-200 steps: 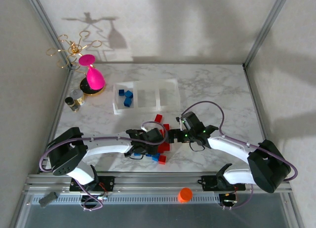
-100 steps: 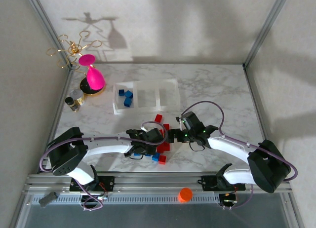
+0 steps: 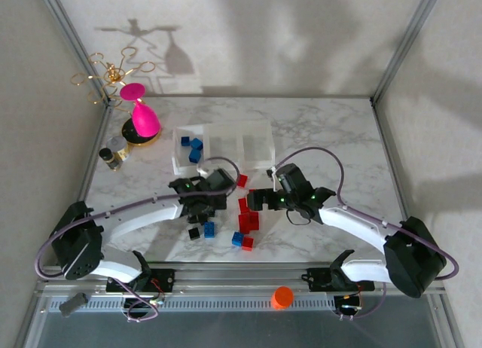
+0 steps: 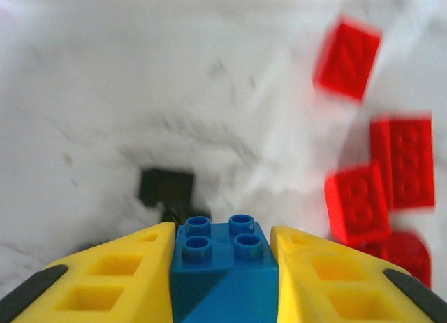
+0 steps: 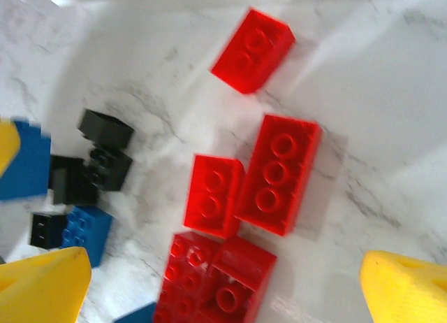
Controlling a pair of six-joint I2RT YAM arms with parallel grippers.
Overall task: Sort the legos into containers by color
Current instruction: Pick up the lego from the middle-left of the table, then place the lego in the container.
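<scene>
Legos (image 3: 245, 221) — small studded plastic bricks in red, blue and black — are being left loose on the marble-patterned table (image 3: 331, 137), near the clear three-bin containers (image 3: 256, 145). One glossy blue brick (image 4: 223, 267) is being pinched between the left gripper's (image 4: 222, 233) yellow fingers, probably for binning. The right gripper (image 5: 223, 288) is being held wide above red bricks (image 5: 279, 173).

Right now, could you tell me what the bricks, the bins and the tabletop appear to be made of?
The blue brick and red bricks look like glossy moulded plastic, with crisp studs. The bins seem clear plastic, with see-through walls. The tabletop looks marble, grey-veined, possibly laminate.
</scene>
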